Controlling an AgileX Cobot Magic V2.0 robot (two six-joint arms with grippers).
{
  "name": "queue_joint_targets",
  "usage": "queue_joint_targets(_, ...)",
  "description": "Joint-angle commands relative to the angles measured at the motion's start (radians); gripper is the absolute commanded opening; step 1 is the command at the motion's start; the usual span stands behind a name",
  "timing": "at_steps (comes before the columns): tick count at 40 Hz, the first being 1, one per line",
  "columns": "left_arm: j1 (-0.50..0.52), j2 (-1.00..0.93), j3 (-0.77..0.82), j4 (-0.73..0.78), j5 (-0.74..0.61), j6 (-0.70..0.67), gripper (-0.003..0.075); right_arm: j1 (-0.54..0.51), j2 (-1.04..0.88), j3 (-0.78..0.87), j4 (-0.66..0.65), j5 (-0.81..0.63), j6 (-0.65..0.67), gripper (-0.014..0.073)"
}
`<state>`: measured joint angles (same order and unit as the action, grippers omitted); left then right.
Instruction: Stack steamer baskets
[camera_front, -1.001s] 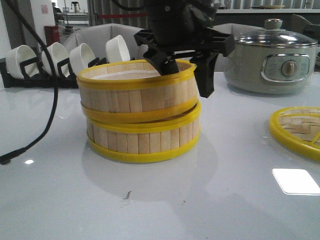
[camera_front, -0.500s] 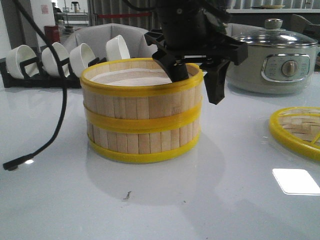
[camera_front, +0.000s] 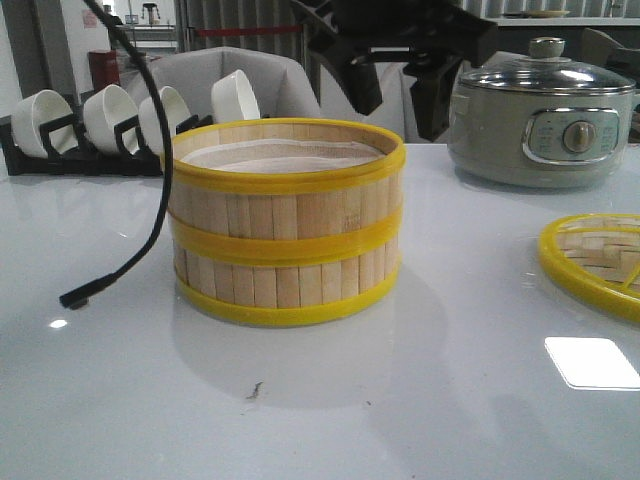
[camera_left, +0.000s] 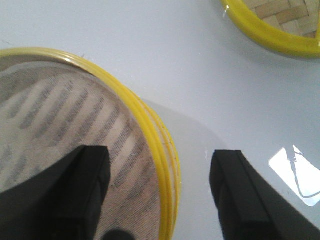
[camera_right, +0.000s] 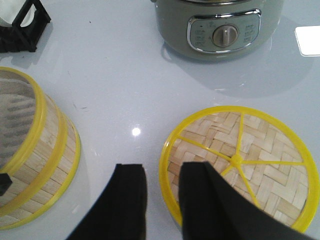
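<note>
Two steamer baskets stand stacked at the table's middle, the upper basket (camera_front: 285, 205) level on the lower basket (camera_front: 285, 285). My left gripper (camera_front: 400, 90) hovers open and empty just above the stack's far right rim. In the left wrist view its fingers (camera_left: 92, 170) straddle the yellow rim (camera_left: 162, 165), with the paper liner (camera_left: 60, 130) below. The woven lid (camera_front: 600, 260) lies flat on the table at the right. My right gripper (camera_right: 162, 172) is open and empty above the lid's (camera_right: 250, 160) near rim. The stack also shows in the right wrist view (camera_right: 30, 170).
A grey electric pot (camera_front: 545, 120) with a glass lid stands at the back right. A black rack of white bowls (camera_front: 110, 120) stands at the back left. A black cable (camera_front: 130, 250) hangs down left of the stack, its end near the table.
My left gripper has let go of the upper basket and risen above it. The tilted basket now sits level on the lower one. The cable has swung right.
</note>
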<state>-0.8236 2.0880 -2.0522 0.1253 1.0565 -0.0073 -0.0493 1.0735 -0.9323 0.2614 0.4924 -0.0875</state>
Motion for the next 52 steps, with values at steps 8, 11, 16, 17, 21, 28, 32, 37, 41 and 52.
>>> queue_joint_targets(8,0.092,-0.187,-0.055,0.085,0.033,-0.011,0.0109,-0.001,-0.008,-0.037,-0.004,-0.062,-0.011,0.0298)
queue_joint_targets(11,0.145,-0.257,-0.055,0.087,0.036,-0.011,0.0113,-0.001,-0.007,-0.037,-0.004,-0.062,-0.011,0.0298)
queue_joint_targets(16,0.246,-0.383,-0.055,0.086,0.04,-0.013,0.0104,-0.001,0.001,-0.037,-0.004,-0.062,-0.011,0.0298)
queue_joint_targets(17,0.28,-0.413,-0.051,0.086,0.04,-0.016,0.0104,-0.001,0.002,-0.037,-0.003,-0.062,-0.011,0.0298)
queue_joint_targets(21,0.38,-0.528,-0.003,0.058,0.019,-0.034,0.0104,-0.001,0.002,-0.037,0.008,-0.063,-0.011,0.0298)
queue_joint_targets(28,0.522,-0.768,0.226,0.005,-0.025,-0.034,0.0104,-0.001,0.002,-0.037,0.069,-0.066,-0.011,0.0298)
queue_joint_targets(32,0.547,-0.927,0.41,0.005,-0.08,-0.039,0.0104,-0.001,0.002,-0.037,0.095,-0.066,-0.011,0.0298)
queue_joint_targets(37,0.548,-1.127,0.64,0.005,-0.138,-0.068,0.0104,-0.001,0.002,-0.037,0.096,-0.055,-0.011,0.0298)
queue_joint_targets(41,0.548,-1.28,0.818,0.005,-0.176,-0.088,0.0104,-0.001,0.002,-0.037,0.096,-0.05,-0.011,0.0298)
queue_joint_targets(52,0.548,-1.548,1.151,0.005,-0.305,-0.125,0.0104,-0.001,0.002,-0.037,0.096,-0.036,-0.011,0.0298)
